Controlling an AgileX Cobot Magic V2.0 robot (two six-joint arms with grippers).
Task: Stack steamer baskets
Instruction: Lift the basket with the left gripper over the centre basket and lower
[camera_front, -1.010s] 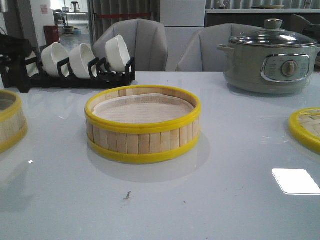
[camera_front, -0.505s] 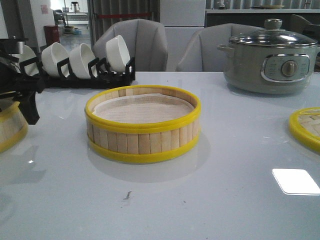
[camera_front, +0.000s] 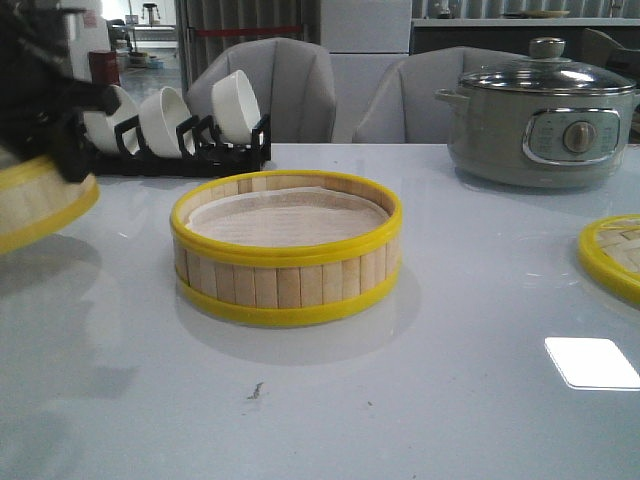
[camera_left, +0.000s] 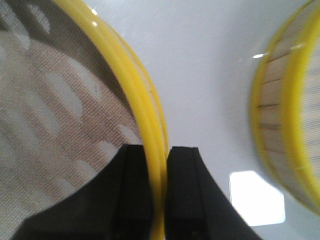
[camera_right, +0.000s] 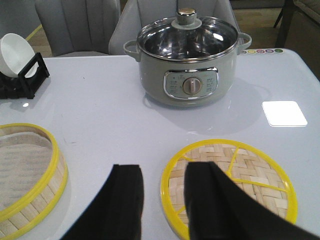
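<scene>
Showing the lift phase of the stacking task. At far left of the front view, the left gripper (camera_left: 159, 200) holds the first basket (camera_front: 40, 205) clear of the bench (camera_front: 450, 380), tilted, with a blurred shadow beneath it. In the left wrist view the jaws are nearly closed on the basket's wall, one finger inside against the liner and one outside, with the yellow rim running between them. Behind stands a rack (camera_front: 190, 150) of white bowls (camera_front: 235, 105). At centre, the second basket (camera_front: 286, 245) rests flat on the bench, lined in white and with nothing on top; it is the likely base of the stack, well apart from the lifted one. Farther right and to the rear sits the pot (camera_front: 540, 120), and at the right edge lies the lid (camera_right: 230, 185), flat on the bench. The right gripper (camera_right: 162, 200) hangs over the near edge of the lid, jaws apart and holding nothing.

Risks, as judged: the grip is on a thin wall at one side only, so the basket may swing or slip as it travels. A tilted arrival could catch rim against rim and push the centre basket aside, or leave the upper one seated askew. The carrying arm passes close to the rack.
</scene>
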